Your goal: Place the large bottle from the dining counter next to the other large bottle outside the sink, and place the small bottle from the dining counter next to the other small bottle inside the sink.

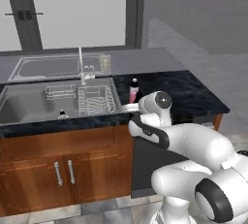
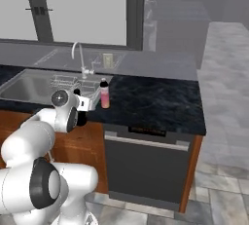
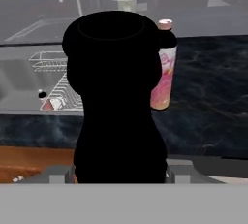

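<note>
Gripping the large bottle [image 3: 116, 97]: in the hand view the gripper [image 3: 118, 172] has its two grey fingers [image 3: 58, 173] set apart on either side of the bottle. The bottle stands between them as a tall, near-black silhouette, so the jaws are clamped on it. It looks upright in that view. Whether its base touches the counter, I cannot tell.

Second large bottle [image 3: 163, 68], with a pink-white label and a pale cap, stands upright on the black veined countertop [image 1: 193, 92]. It is just right of the sink [image 1: 19, 104], outside the basin, and just behind and to the right of the held bottle. Contact between the two bottles cannot be resolved.

A tiny pale bottle with a red label [image 1: 62, 114] sits inside the basin near its front wall, left of the wire dish rack [image 1: 97, 99]. The hand view shows the same bottle low on the left, beside the rack.

A chrome faucet [image 1: 81, 65] rises at the far edge of the sink, under the window [image 1: 72, 9]. Wood cabinet doors [image 1: 63, 169] sit below the sink, and a dark dishwasher front [image 2: 146, 165] sits to their right.

The arm reaches forward from the base, its wrist level with the near counter edge.
</note>
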Robot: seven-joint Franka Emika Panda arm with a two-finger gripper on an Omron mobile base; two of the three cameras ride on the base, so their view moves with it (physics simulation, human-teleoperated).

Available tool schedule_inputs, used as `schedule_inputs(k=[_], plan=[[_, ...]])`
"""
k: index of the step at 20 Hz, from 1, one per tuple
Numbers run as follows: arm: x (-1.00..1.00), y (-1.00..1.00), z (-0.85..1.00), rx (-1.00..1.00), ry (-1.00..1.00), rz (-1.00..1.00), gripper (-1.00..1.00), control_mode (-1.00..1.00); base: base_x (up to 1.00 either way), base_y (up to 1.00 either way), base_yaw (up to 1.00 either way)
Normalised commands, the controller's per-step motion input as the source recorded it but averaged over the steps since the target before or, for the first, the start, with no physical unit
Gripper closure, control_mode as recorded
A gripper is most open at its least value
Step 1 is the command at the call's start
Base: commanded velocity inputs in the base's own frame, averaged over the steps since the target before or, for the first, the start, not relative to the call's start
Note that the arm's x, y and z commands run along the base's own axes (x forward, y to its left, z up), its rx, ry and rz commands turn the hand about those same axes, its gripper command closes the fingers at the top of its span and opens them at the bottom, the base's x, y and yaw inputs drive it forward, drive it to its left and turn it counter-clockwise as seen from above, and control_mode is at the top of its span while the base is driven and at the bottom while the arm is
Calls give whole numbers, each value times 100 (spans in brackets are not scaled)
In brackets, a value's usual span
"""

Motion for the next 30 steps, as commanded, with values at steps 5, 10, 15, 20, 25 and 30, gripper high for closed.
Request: schedule_inputs(k=[5,10,15,20,25,30], plan=[[0,0,0,0,0,0,100,100,26,6,-15],[0,0,0,0,0,0,100,100,22,23,-10],[0,0,0,0,0,0,100,100,11,32,-8],[0,0,0,0,0,0,100,100,22,43,-6],[0,0,0,0,0,0,100,100,33,30,-7],[0,0,0,0,0,0,100,100,43,10,-9]])
